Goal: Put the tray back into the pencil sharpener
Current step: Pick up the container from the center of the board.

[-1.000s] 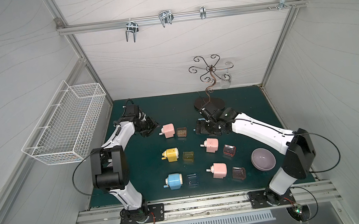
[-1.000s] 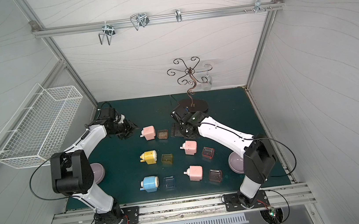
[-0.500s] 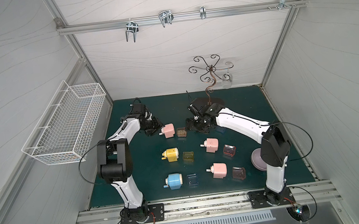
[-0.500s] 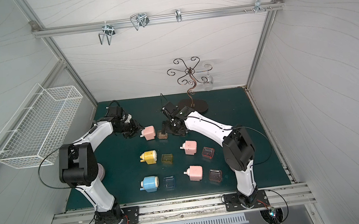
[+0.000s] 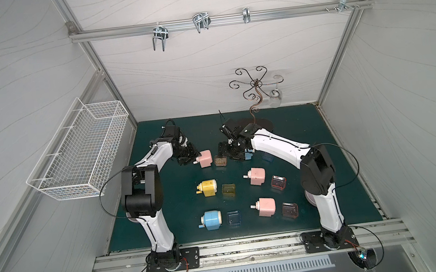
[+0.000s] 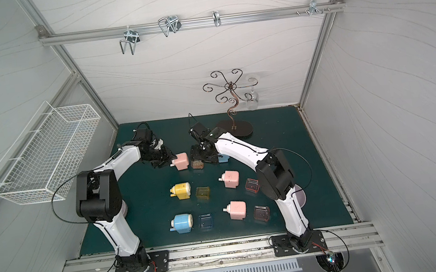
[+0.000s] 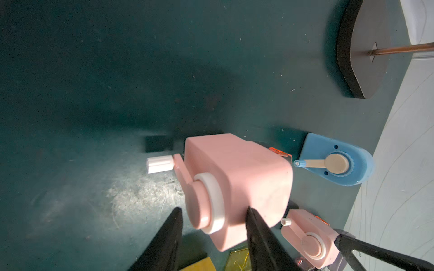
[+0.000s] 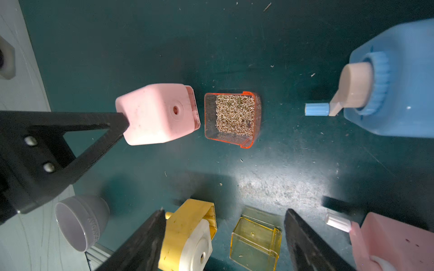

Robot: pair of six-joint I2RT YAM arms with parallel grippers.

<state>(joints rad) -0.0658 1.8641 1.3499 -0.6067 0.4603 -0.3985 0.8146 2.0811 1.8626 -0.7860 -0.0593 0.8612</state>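
The pink pencil sharpener [image 5: 205, 158] [image 6: 181, 161] lies at the back left of the green mat. Its open slot faces the orange tray [image 8: 232, 117] [image 5: 220, 160], which is full of shavings and sits a small gap from it. My left gripper [image 7: 212, 208] [image 5: 187, 159] is narrowly open at the sharpener's crank end [image 7: 209, 201]. One finger [image 7: 256, 230] touches the body; the other stands a little clear. My right gripper [image 8: 224, 211] [image 5: 227, 155] hovers open just right of the tray with nothing between its fingers.
A blue sharpener [image 5: 248, 155] sits partly under my right wrist, with a blue tray [image 5: 267, 156] beside it. Nearer the front stand several more sharpeners and trays, including a yellow pair [image 5: 207, 188] [image 5: 228, 190]. The glass stand's base [image 5: 260, 123] is behind, and a purple bowl [image 6: 299, 194] is at the right.
Both arms swung inward. My left gripper came up to the pink sharpener's crank end and narrowed. My right gripper moved left, from over the blue sharpener to beside the shavings tray.
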